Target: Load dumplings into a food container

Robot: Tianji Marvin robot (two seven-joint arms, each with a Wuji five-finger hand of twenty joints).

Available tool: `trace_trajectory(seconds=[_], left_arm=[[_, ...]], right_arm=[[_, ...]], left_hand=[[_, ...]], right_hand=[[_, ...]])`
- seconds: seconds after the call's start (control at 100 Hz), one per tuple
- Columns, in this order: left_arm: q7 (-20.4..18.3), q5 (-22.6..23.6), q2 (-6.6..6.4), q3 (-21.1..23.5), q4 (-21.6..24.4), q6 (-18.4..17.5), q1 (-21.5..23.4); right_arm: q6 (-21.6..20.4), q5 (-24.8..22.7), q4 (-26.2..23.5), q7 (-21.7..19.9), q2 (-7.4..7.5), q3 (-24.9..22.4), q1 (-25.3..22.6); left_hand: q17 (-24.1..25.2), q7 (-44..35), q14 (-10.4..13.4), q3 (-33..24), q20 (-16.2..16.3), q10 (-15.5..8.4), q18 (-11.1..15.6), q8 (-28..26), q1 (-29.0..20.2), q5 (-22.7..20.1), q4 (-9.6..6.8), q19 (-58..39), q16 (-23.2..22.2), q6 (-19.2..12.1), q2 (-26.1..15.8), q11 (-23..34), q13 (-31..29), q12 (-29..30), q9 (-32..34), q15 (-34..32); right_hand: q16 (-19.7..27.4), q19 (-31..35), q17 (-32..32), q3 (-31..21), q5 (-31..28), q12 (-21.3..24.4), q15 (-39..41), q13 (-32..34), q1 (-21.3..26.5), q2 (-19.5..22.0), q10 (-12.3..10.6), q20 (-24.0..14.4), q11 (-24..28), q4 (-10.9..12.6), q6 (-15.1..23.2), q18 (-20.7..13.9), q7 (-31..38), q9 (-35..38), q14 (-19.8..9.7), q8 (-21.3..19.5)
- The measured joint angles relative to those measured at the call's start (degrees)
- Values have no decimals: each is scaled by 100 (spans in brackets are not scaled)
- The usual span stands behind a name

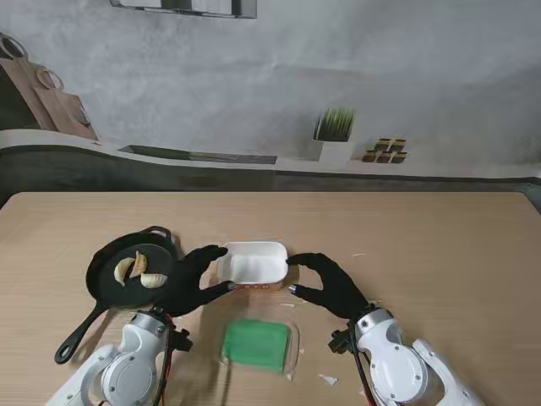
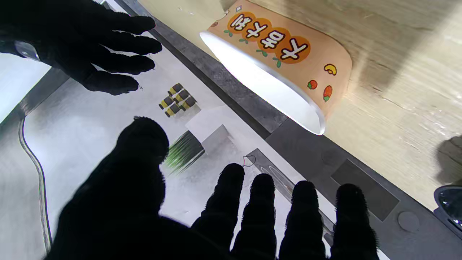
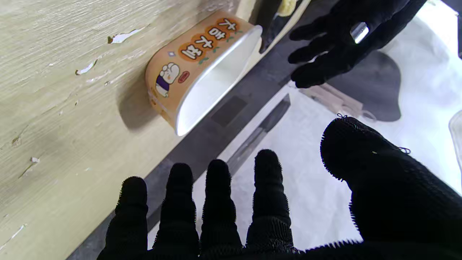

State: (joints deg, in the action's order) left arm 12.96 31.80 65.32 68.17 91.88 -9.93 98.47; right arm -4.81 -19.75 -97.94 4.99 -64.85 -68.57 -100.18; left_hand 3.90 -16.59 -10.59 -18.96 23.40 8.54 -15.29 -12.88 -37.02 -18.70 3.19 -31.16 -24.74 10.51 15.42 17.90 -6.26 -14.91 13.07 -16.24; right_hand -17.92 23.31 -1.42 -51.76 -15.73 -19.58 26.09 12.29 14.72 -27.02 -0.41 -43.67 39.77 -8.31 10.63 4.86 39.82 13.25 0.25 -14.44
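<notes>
**Two open hands flanking the food container**

The food container (image 1: 252, 263) is sitting upright on the table (image 1: 423, 245), a rounded rectangular tub showing a white inside and an orange printed outer wall with round badges and small cartoon figures. It is lying between the two hands. The dumplings (image 1: 139, 271), pale and crescent-shaped, are resting in a black frying pan (image 1: 127, 272) just to the outer side of the left hand (image 1: 196, 277).

The left hand is reaching toward the container's left end, fingers spread and holding nothing; whether its fingertips are touching the rim cannot be told. The right hand (image 1: 331, 283) is mirroring it at the container's right end, fingers apart and empty, fingertips close to the rim. A green pad (image 1: 256, 344) is lying nearer to me, between the two wrists.
</notes>
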Motion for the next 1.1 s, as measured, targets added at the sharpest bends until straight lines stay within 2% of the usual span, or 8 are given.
trace_trajectory(seconds=[0.39,0.47,0.54,0.59,0.71,0.86,0.94,1.1], left_arm=[[-38,218,-18,84,96,-22,83],[-131,885,-23,313,295,-23,226],[-450,1650,-35,773,659,-5,474],[-688,2089,-73,1130,916,-32,642],[-1202,3075,-285,1927,1142,-627,780],[-1783,3568,-548,2309,1136,-646,679],[-2001,3809,-610,2341,1065,-569,556],[-2086,3832,-701,2096,482,-410,59]], right_arm=[[-44,-9,-41,18,-13,-69,-79],[-76,-1,-54,17,-12,-91,-91],[-114,19,-66,26,-16,-137,-115],[-149,9,-74,55,-20,-170,-133],[-159,10,-101,98,-23,-219,-164],[-147,8,-169,106,-23,-241,-192],[-155,-14,-202,109,-23,-258,-207],[-161,-35,-232,168,-25,-273,-233]], left_hand=[[0,-37,-21,-96,0,62,-11,0,0,-87,0,0,0,4,83,111,0,-6,74,-36],[0,-230,-51,-288,0,64,-69,-26,-6,-259,0,0,-163,-22,345,339,-95,-224,271,-271],[3,-339,-50,-851,154,64,-97,-166,-6,-263,0,1,-437,-41,622,518,-229,-551,532,-537],[6,-494,-46,-1250,223,57,-171,-263,44,-492,0,-5,-619,-144,813,688,-535,-821,809,-792],[11,-765,-33,-1980,226,-125,-278,-353,71,-864,-1,-80,-737,-340,1272,872,-894,-1065,1277,-991],[13,-909,30,-2276,131,-215,-280,-423,4,-923,-1,-80,-801,-394,1499,905,-897,-1118,1488,-1054],[13,-979,32,-2342,113,-218,-280,-474,16,-925,-1,-43,-803,-399,1574,935,-897,-1120,1553,-1058],[30,-980,52,-2342,44,-218,-280,-474,94,-925,-1,248,-803,-403,1644,932,-885,-1120,1557,-1058]], right_hand=[[1,0,0,0,3,0,0,0,0,0,0,0,0,0,0,0,2,0,0,4],[1,0,0,0,3,0,0,0,0,0,0,0,0,0,0,0,5,0,1,4],[1,0,0,0,3,0,0,0,-1,0,0,0,0,0,0,0,11,0,1,5],[1,0,0,0,3,0,0,0,-1,0,0,0,0,0,0,3,21,12,3,5],[1,0,0,0,3,0,0,0,-1,0,1,0,0,0,0,4,24,12,4,5],[1,0,0,0,3,0,0,0,-1,0,2,0,0,0,0,5,25,12,5,5],[1,0,0,0,3,0,0,0,-1,0,2,0,0,0,0,5,26,20,5,5],[1,0,0,0,3,0,0,0,0,0,2,0,0,0,0,5,27,21,6,5]])
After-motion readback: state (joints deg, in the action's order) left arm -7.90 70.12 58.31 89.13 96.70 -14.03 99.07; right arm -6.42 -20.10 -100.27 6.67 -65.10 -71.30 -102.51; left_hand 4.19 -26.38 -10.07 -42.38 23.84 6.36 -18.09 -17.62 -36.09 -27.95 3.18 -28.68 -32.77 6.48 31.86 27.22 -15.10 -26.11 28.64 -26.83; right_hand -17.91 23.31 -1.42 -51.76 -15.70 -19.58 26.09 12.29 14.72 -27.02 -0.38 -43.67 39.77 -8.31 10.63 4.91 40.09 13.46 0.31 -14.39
